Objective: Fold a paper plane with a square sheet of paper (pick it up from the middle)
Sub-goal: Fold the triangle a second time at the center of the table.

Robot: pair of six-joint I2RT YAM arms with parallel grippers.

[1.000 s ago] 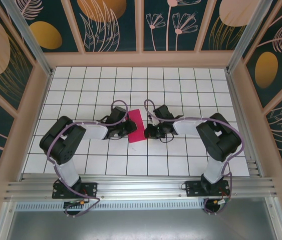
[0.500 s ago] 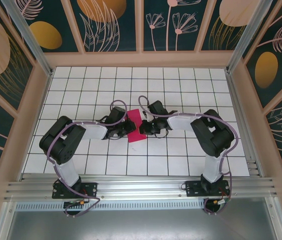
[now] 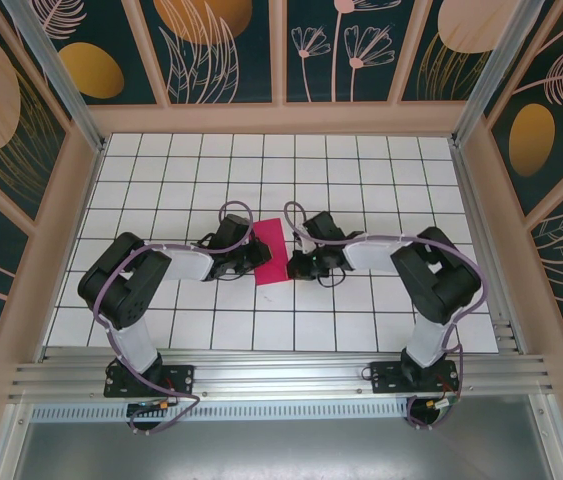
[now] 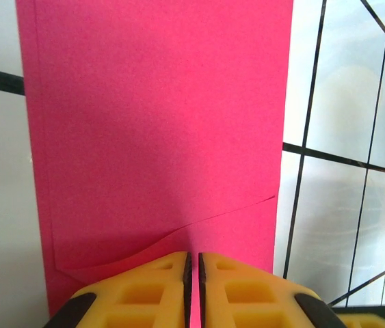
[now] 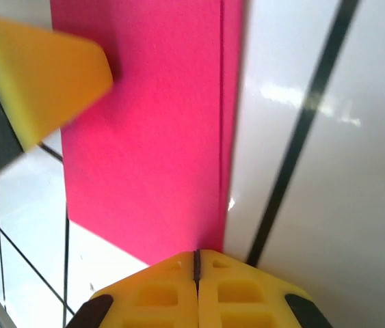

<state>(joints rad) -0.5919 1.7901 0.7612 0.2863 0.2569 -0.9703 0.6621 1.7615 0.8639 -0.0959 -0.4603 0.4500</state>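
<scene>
Left tool [image 4: 193, 257] nearly shut over middle of folded pink paper [image 3: 270, 252]; right tool [image 5: 196, 254] clenched empty, tips at its right edge.

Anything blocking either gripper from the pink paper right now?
Nothing visible does. The left gripper is nearly shut directly over the middle of the folded paper, the right gripper shut at its right edge.

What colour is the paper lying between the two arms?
The paper is plain magenta-pink, unmarked; the left wrist view shows it best.
</scene>
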